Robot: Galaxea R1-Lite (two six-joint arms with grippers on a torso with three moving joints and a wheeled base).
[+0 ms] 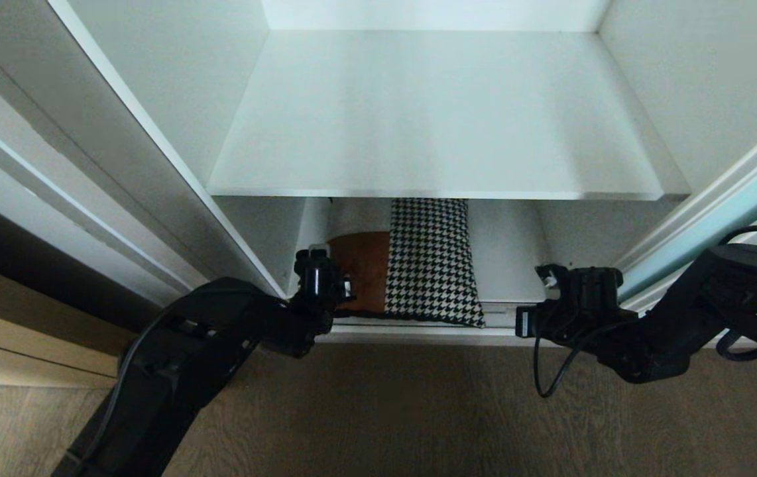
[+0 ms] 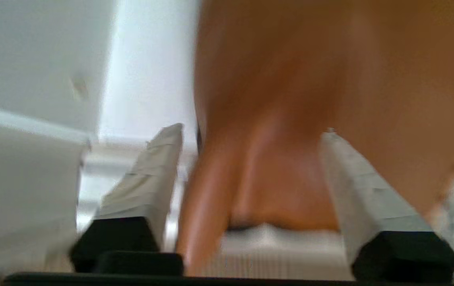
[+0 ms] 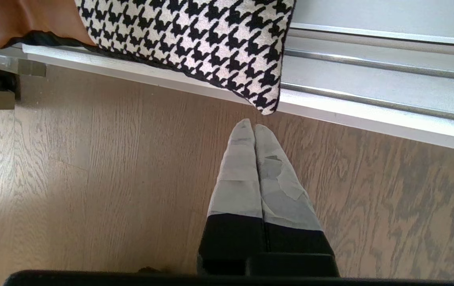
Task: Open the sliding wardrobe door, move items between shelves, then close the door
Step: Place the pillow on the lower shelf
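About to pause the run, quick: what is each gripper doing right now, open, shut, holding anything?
Left gripper: jaws open, straddling the tan end of the pillow, not clamped on it.
Right gripper: jaws shut, empty, above the floor near the pillow's corner.

The left arm is reaching forward and low from the left, its wrist bent toward the middle. The left gripper [image 2: 251, 167] is standing with its taped fingers [image 2: 151, 174] spread wide apart. The right arm is reaching in low from the right, and the right gripper [image 3: 254, 129] is pointing downward with its fingers pressed together.
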